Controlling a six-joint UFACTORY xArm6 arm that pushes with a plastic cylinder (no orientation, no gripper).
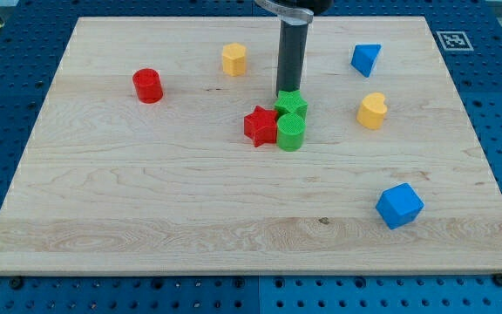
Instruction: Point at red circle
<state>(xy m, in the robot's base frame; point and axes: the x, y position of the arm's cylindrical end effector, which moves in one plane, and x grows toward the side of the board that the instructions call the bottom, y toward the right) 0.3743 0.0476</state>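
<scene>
The red circle [147,85] is a short red cylinder at the view's upper left of the wooden board [146,201]. My tip [287,92] is the lower end of the dark rod near the board's top middle. It stands just above the green star [291,105], touching or nearly touching it. The tip is far to the right of the red circle.
A red star [261,126] and a green circle [290,133] sit tight against the green star. A yellow block [234,59] lies at upper middle, a blue triangle [365,59] at upper right, a yellow heart [371,111] at right, a blue cube [399,206] at lower right.
</scene>
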